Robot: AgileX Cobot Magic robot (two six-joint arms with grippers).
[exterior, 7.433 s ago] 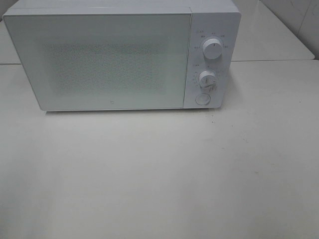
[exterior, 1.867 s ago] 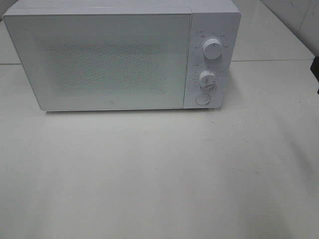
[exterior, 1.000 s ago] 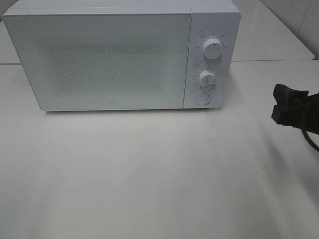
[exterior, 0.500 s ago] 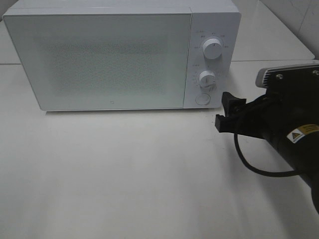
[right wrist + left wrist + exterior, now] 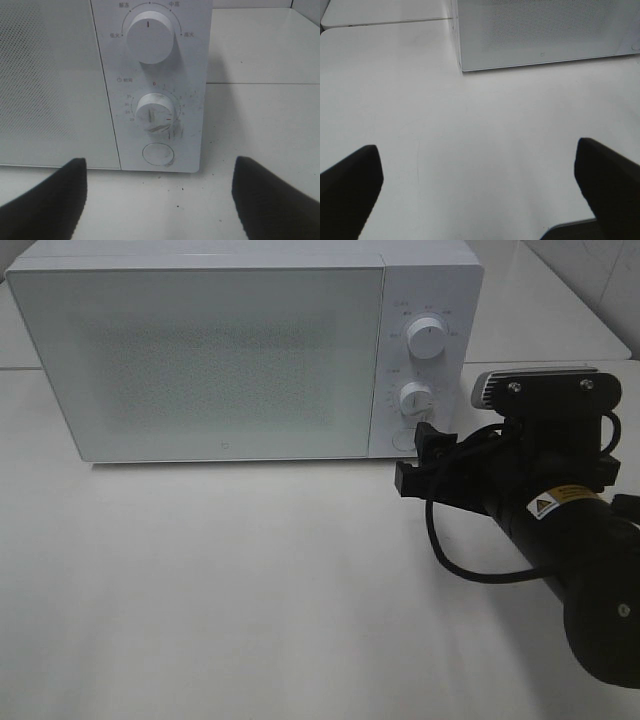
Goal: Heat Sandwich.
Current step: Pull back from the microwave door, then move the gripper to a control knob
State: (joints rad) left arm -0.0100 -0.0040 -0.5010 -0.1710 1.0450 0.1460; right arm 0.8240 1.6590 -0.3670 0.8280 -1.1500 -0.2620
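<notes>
- From the high camera, the microwave (image 5: 200,350) stands at the back of the table (image 5: 200,590) with its door shut.
- On the microwave's right-hand panel sit an upper dial (image 5: 427,338) and a lower dial (image 5: 415,400).
- Just in front of that panel, below the lower dial, the right gripper (image 5: 415,455) hangs with its jaws parted and nothing between them; its black arm runs off to the right of the microwave.
- At the left wrist, the left gripper (image 5: 480,195) is spread wide and empty over bare table, well in front of the microwave's lower front corner.
- At the right wrist, both dark fingers (image 5: 45,205) stand apart and grip nothing, aimed at the microwave's panel.
- Between the fingers' line and the lower dial lies the round button (image 5: 158,153) at the panel's foot.
- The upper dial's mark points straight up.
- Where the sandwich is cannot be told from any of these views.
</notes>
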